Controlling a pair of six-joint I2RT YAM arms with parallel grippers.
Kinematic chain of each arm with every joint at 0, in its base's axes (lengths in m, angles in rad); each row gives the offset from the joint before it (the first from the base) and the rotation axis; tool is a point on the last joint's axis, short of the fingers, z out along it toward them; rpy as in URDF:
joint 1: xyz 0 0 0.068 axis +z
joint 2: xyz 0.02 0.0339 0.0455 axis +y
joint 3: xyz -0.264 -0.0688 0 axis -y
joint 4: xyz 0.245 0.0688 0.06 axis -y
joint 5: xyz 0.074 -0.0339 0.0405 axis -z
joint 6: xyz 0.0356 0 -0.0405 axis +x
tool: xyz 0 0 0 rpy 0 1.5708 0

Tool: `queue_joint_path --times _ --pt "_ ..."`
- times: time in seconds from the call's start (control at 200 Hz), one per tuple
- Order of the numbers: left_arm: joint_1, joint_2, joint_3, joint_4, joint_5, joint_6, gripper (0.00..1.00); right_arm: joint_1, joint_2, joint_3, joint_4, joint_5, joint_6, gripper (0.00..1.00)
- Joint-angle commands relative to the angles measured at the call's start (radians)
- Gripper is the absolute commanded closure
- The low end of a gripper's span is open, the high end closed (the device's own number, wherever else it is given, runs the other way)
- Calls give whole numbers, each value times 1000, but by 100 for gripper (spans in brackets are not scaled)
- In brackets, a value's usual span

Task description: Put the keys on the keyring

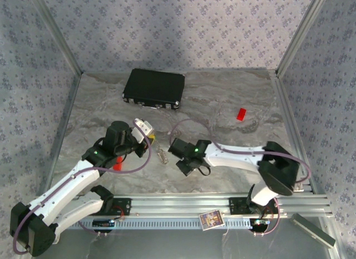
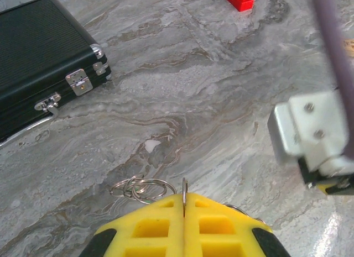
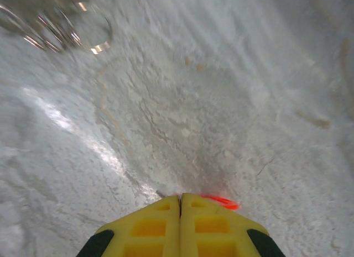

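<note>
Left tool (image 2: 184,200) pinches thin silver wire keyring (image 2: 184,186) upright over grey marbled bench (image 2: 221,102), right tool (image 3: 180,199) pressed together with apparent red key tag (image 3: 221,202) at tip; hold ring steady, feed key squarely into its split.

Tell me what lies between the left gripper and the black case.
Left wrist view: a cluster of thin silver rings lies just ahead of the left gripper, which pinches one; beyond, bare grey marbled table reaches the black ribbed case.
</note>
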State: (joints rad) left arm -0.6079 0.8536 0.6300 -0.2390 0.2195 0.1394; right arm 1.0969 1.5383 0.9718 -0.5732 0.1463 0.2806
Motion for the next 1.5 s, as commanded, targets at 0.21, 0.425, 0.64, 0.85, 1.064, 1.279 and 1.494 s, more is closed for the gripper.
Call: queue_joint_path --times 0.21,0.425,0.64,0.85,1.064,1.279,1.494 --pt "5 1 7 55 164 4 100 -49 -354 -196 413 -53 -236 100" --pt "5 29 25 63 244 -31 100 -102 -474 -309 672 -283 -399 100" --pt "5 43 40 57 293 -41 100 -99 -470 -298 707 -349 -480 100" --pt "5 52 45 53 345 -44 100 -86 -470 -300 737 -299 -539 100" --pt "5 69 46 59 364 -48 100 -69 -454 -286 755 -215 -600 100" --pt "2 81 46 64 375 -62 100 -48 -392 -250 752 -161 -621 100" --pt "3 84 46 61 379 -64 100 -47 -357 -225 752 -152 -626 100"
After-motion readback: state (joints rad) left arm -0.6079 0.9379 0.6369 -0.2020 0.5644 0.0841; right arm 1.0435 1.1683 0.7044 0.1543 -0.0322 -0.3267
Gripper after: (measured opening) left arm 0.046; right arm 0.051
